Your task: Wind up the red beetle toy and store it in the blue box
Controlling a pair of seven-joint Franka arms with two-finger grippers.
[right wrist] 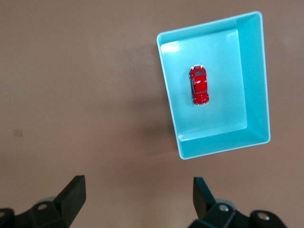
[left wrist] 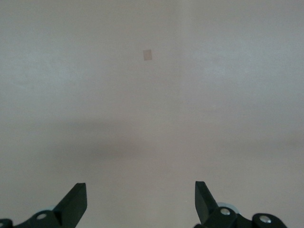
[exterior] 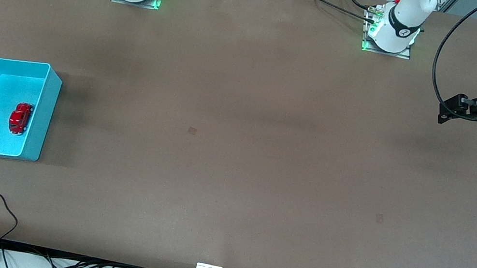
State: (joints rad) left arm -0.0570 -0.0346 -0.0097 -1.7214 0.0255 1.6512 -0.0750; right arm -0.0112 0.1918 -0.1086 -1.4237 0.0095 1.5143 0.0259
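Table [exterior: 235, 153]: brown, carries the blue box at the right arm's end.
Blue box [exterior: 42, 119]: open, the toy inside.
Left pincer [left wrist: 141, 204]: wide open, empty, over bare table.
Right pincer [right wrist: 139, 202]: wide open, empty, above table beside the box.
Red beetle toy [exterior: 20, 118]: on the box floor, long axis along the box's longer walls; the right wrist view shows its silvery ends.

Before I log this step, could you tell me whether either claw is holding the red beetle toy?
No, the red beetle toy lies on the floor of the blue box, with both claws open and away from it.
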